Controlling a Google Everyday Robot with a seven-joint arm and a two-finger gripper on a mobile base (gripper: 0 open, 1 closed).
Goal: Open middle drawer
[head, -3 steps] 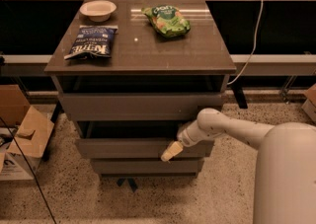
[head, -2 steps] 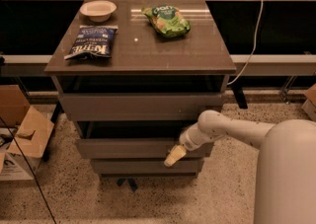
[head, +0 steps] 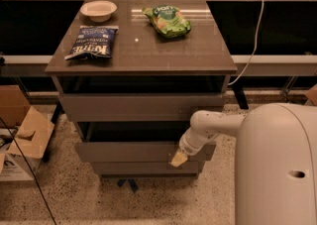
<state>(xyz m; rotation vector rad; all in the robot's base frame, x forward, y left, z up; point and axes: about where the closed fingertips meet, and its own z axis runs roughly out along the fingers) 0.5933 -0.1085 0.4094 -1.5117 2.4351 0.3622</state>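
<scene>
The middle drawer (head: 129, 152) is a grey-brown flat front with no handle, between a wider top drawer (head: 138, 107) and a narrower bottom drawer (head: 143, 168). It stands out a little from the cabinet, with a dark gap above it. My gripper (head: 179, 159), with its yellowish tip, is at the right part of the middle drawer's front, at its lower edge. My white arm (head: 213, 125) reaches in from the right.
On the cabinet top (head: 143, 55) lie a white bowl (head: 98, 10), a blue chip bag (head: 92, 42) and a green snack bag (head: 168, 21). Cardboard boxes (head: 22, 135) stand on the floor at the left. A cable (head: 255, 30) hangs at the right. My white body (head: 277, 164) fills the lower right.
My gripper has shifted slightly down and to the right along the middle drawer's front. The drawer front seems a touch further out.
</scene>
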